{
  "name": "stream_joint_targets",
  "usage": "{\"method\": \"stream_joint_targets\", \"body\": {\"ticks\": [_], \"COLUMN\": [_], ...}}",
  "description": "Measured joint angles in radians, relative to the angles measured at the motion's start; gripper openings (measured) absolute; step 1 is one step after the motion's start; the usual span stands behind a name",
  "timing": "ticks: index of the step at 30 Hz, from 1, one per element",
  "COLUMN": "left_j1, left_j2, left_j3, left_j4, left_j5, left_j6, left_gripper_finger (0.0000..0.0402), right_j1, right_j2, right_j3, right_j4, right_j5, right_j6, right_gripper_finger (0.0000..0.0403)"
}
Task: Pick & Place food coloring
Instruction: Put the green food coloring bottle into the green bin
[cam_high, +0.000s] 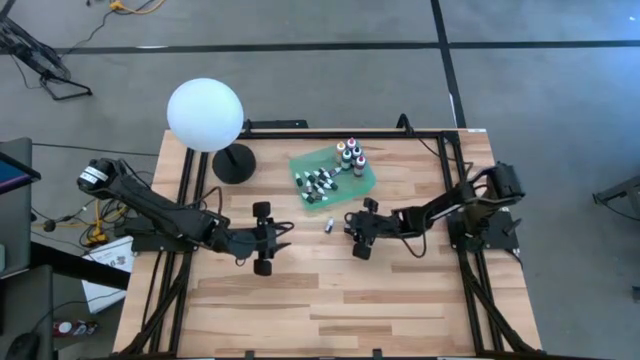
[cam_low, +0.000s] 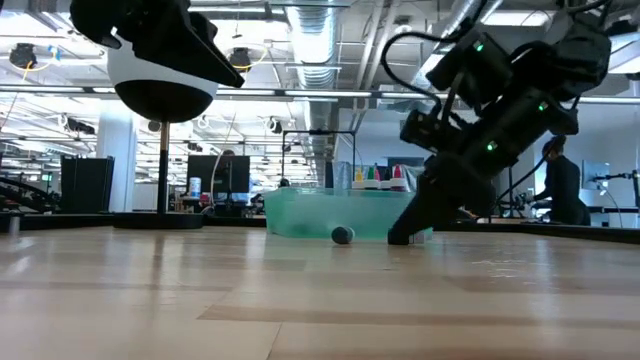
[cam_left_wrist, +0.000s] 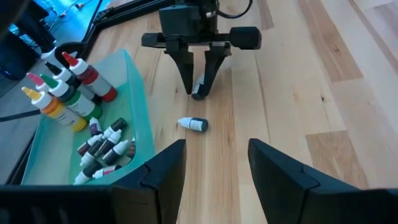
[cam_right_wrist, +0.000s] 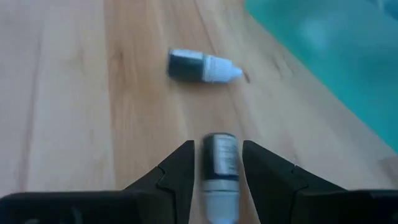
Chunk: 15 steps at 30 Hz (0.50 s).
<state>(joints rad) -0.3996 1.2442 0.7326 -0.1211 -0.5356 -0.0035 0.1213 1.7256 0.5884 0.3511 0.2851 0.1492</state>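
Note:
A flat green tray holds food coloring: upright colored bottles and small white-tipped droppers lying on its floor. One dropper lies on its side on the wood just in front of the tray. My right gripper is low beside it, part open around another small dropper. My left gripper hangs open above the table's middle left, pointing at both, with nothing between its fingers. My right gripper has the small dropper between its parted fingers, not yet pinched. The fingers slant down from the table's right, and the dropper lies along them with its dark end past the tips. I cannot tell whether that end touches the wood.
A lamp with a white globe and a round black base stands at the far left of the table. Bare wood lies along the near half. Black frame rails run along both sides.

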Motion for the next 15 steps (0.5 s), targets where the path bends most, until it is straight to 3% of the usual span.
{"method": "stream_joint_targets", "body": {"ticks": [15], "left_j1": [0.000], "left_j2": [0.000], "left_j3": [0.000], "left_j4": [0.000], "left_j5": [0.001], "left_j6": [-0.001], "left_gripper_finger": [0.0168], "right_j1": [-0.011], "right_j2": [-0.010], "right_j3": [0.002], "right_j4": [-0.078], "right_j5": [-0.018], "right_j6": [0.038], "right_gripper_finger": [0.0127]}}
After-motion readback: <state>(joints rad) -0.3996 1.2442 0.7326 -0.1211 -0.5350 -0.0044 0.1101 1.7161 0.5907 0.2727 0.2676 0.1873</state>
